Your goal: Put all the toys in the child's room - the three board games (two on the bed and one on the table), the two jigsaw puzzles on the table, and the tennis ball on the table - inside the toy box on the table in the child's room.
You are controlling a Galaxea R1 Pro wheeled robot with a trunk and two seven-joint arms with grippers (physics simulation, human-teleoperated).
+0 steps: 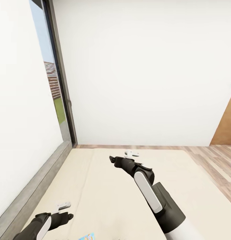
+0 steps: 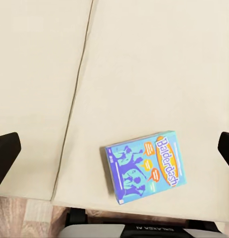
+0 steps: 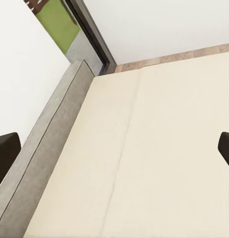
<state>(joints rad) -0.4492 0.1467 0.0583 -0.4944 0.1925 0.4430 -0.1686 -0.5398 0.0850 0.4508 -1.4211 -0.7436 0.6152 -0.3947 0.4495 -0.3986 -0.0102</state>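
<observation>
Along the left runs the grey padded edge [image 1: 38,180] of the bed [image 1: 105,186]. The left gripper [image 1: 63,208] hangs low over the near mattress, its jaws spread wide and holding nothing. Just right of it a blue board game [image 2: 144,166] lies flat near the bed's near edge, untouched. The right gripper [image 1: 128,156] hovers farther out, also agape and empty. The work looks barely begun, I think

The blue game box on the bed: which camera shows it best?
The left wrist view: the whole game box lies flat on the bed, its printed lid readable. The head view catches just a sliver of it at the bottom edge.
</observation>
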